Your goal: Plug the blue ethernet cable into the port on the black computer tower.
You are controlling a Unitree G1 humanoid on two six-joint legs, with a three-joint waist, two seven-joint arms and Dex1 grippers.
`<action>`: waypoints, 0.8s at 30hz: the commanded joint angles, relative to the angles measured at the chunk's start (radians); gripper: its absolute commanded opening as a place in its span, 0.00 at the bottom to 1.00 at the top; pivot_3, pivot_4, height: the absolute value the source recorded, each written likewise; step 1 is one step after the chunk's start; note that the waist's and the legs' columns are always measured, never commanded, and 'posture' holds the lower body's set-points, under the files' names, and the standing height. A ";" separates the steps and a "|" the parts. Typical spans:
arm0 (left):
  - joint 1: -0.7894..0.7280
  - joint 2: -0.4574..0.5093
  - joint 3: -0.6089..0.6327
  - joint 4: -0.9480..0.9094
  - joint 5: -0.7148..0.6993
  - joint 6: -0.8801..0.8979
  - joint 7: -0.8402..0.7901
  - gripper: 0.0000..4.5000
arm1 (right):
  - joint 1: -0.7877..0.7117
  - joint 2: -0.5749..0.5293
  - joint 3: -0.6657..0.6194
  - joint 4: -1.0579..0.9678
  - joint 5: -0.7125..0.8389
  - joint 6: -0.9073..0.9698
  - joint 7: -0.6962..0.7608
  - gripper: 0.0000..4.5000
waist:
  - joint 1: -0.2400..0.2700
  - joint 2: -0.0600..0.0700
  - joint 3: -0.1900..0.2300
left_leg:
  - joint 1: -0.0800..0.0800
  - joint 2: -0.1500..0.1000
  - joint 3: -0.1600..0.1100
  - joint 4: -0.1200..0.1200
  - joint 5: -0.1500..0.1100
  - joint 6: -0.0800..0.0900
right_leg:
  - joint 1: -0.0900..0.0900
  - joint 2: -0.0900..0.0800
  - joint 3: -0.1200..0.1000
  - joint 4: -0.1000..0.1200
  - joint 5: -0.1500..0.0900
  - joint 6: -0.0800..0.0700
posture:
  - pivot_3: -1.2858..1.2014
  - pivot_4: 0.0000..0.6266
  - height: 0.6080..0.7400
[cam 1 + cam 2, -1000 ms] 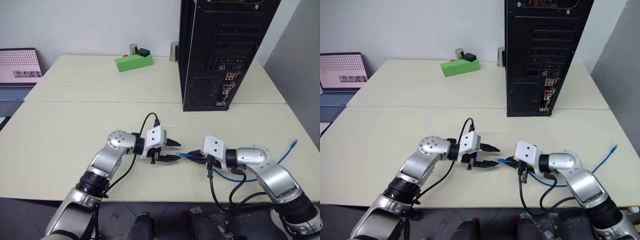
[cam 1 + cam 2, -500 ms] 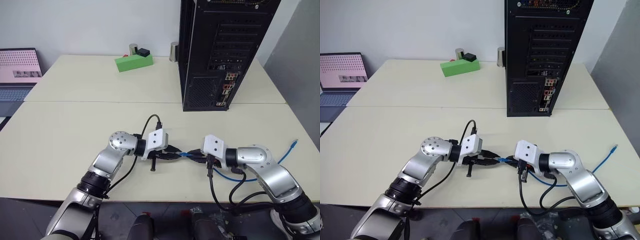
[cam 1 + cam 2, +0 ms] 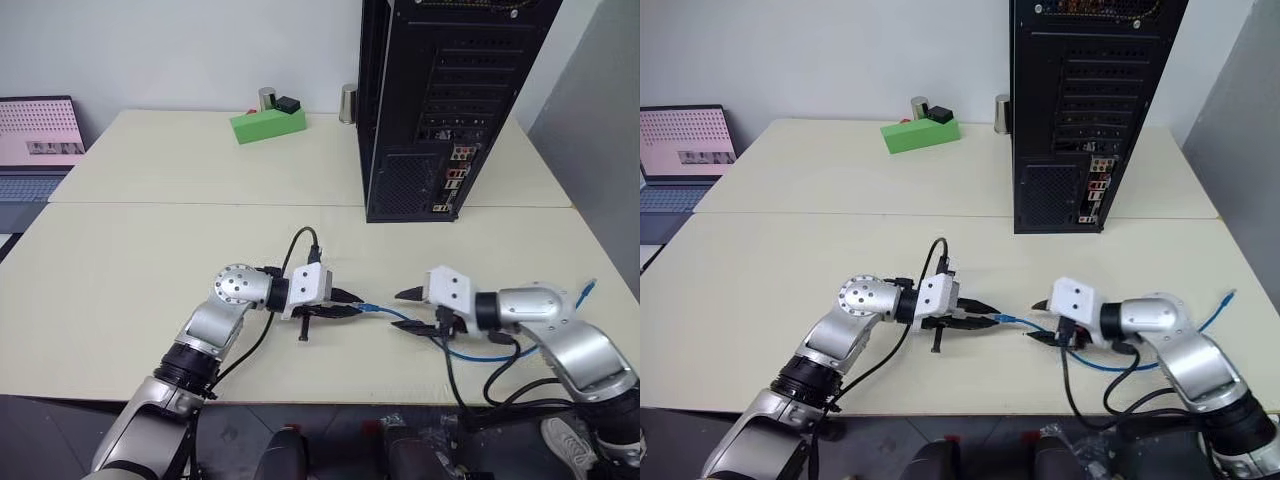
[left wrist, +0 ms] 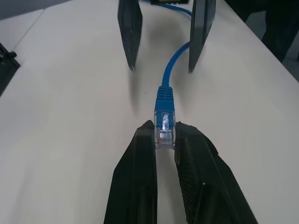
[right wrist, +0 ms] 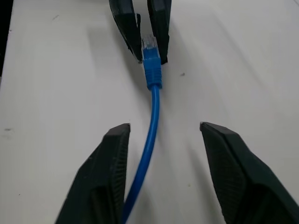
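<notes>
Clenching on the clear plug of the blue ethernet cable (image 4: pixel 164 122), the left gripper (image 3: pixel 345 304) is holding it low over the desk (image 3: pixel 150 250); the right gripper (image 3: pixel 415 311) is standing released astride the cord (plugging still undone), with the black computer tower (image 3: pixel 440 100) and its port (image 3: pixel 441 207) well apart.

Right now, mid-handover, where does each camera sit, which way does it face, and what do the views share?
Head stereo pair: looks forward and down over both arms at the table and black computer tower.
Left wrist view: looks along the left gripper, shut on the blue ethernet cable plug; the right gripper faces it.
Right wrist view: looks along the open right gripper, straddling the cable, toward the left gripper.
Shared: both wrist views show the plug and the opposite gripper.
</notes>
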 commanded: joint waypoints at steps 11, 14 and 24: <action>-0.079 -0.027 0.075 0.366 0.297 -0.993 0.383 0.07 | 0.049 0.206 -0.215 -0.107 0.426 0.354 -0.202 0.70 | 0.002 -0.001 0.000 | 0.000 0.000 0.000 0.000 0.000 0.000 | 0.001 -0.001 0.000 0.000 0.000 0.000 | 0.52 0.24 1.00; -0.076 -0.026 0.076 0.386 0.345 -1.059 0.450 0.07 | 0.037 0.261 -0.195 -0.079 0.428 0.351 -0.252 0.70 | 0.001 -0.001 0.000 | 0.000 0.000 0.000 0.000 0.000 0.000 | 0.001 0.000 -0.001 0.000 0.000 0.000 | 0.52 0.24 1.00; -0.083 -0.011 0.063 0.389 0.463 -1.110 0.619 0.07 | 0.001 0.323 -0.190 -0.040 0.501 0.399 -0.281 0.70 | 0.001 0.000 0.000 | 0.000 0.000 -0.001 0.000 0.000 0.000 | 0.001 0.000 -0.001 0.000 0.000 0.000 | 0.52 0.24 1.00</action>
